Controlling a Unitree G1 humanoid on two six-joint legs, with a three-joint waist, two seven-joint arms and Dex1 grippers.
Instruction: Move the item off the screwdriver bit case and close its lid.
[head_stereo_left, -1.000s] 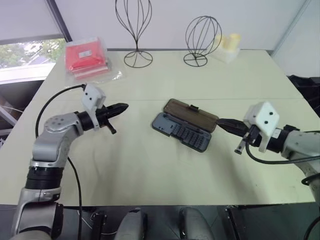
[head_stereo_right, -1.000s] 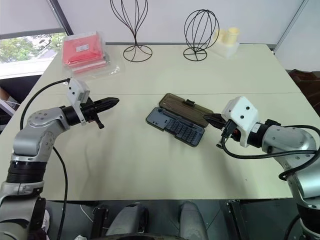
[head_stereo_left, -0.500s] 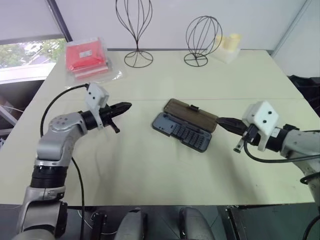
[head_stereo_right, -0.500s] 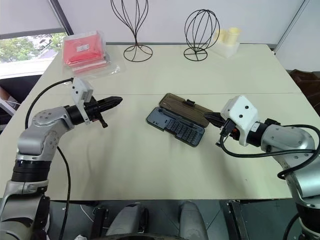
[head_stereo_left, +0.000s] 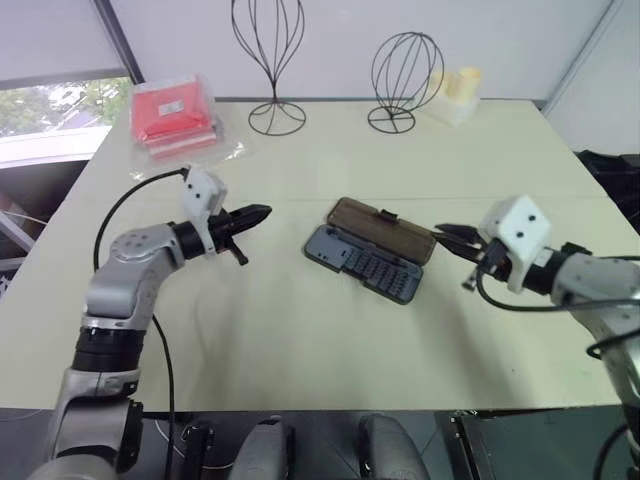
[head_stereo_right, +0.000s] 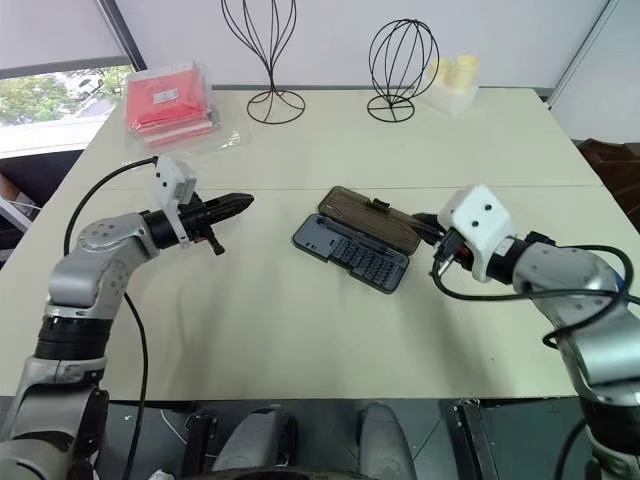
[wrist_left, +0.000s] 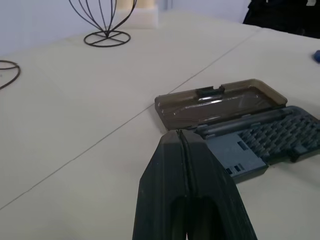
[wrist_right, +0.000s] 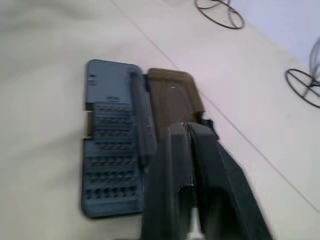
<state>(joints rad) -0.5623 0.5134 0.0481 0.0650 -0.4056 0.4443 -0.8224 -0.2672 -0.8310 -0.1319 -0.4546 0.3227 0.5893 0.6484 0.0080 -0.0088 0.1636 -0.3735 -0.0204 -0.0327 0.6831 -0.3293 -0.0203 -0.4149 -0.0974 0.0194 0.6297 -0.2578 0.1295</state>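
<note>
The left jaws are pressed shut on nothing and hover over the pale counter (head_stereo_left: 300, 340), well left of the case. In the last second they have edged a little nearer to it. Mid-counter lies the dark grey plastic screwdriver bit case (head_stereo_left: 362, 265), open, with its rows of bits bare and nothing resting on it. Its smoky brown translucent lid (head_stereo_left: 385, 228) lies flat on the far side of the tray. On the right, the right jaws, empty but just starting to open, have crept in, and their tip is now just beside the lid's right end; whether it touches, I cannot tell. The clearing looks done, so only the closing remains. The right jaws seem placed to tip that edge over towards the near side.
</note>
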